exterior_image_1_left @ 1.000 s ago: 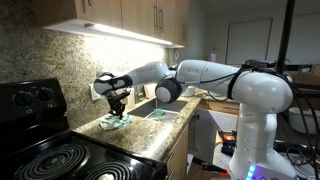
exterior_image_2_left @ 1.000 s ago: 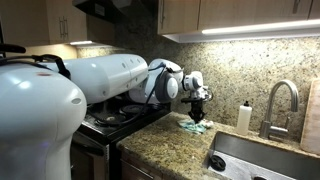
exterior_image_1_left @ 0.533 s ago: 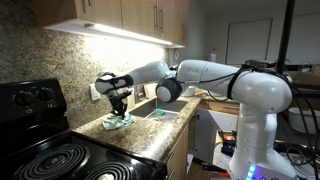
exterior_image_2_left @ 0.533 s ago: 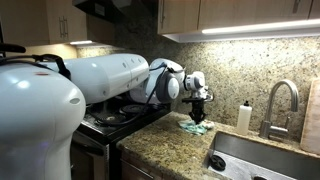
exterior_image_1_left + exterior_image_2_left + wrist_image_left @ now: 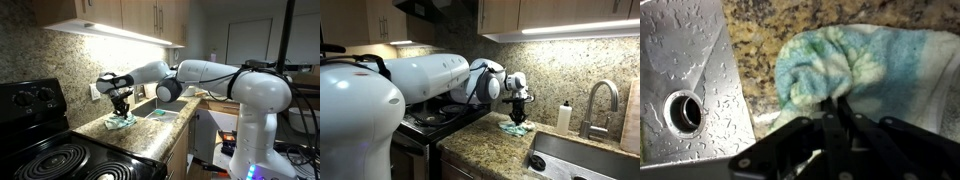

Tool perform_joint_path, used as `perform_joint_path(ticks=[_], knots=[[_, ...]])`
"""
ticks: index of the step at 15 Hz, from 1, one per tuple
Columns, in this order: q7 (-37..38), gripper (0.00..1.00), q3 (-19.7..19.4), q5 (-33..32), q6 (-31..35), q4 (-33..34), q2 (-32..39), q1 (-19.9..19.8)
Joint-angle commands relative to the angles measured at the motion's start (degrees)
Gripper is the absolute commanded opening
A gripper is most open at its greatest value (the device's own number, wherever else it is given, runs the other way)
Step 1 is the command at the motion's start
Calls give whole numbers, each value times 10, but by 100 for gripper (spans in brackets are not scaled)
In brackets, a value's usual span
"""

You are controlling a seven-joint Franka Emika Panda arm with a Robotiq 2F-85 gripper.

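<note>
cloth (image 5: 840,65): white, mottled with pale blue and green
counter (image 5: 760,25): speckled granite in brown, tan and black
sink (image 5: 680,50): silver-grey, dotted with water drops
gripper (image 5: 835,104): black
arm (image 5: 210,72): white, dark joints
stove (image 5: 40,150): black

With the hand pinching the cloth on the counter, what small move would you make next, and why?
Probably slide it a little along the counter: the hand is shut on a fold of the cloth, which lies bunched on the counter beside the sink.
</note>
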Motion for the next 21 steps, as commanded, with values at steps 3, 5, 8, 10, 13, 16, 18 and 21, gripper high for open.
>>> perform_joint_path(ticks=[3,5,8,10,13,16,18,21], knots=[[31,8,2,9,-64,-11,19,-16],[32,8,0,7,-80,-11,18,-20],[31,8,1,7,-103,-12,19,-27],[20,7,1,5,-118,-12,22,-30],[11,8,0,0,-87,1,2,-20],[9,7,0,0,-93,1,2,-21],[9,7,0,0,-94,1,2,-21],[12,8,-2,-2,-97,12,6,-20]])
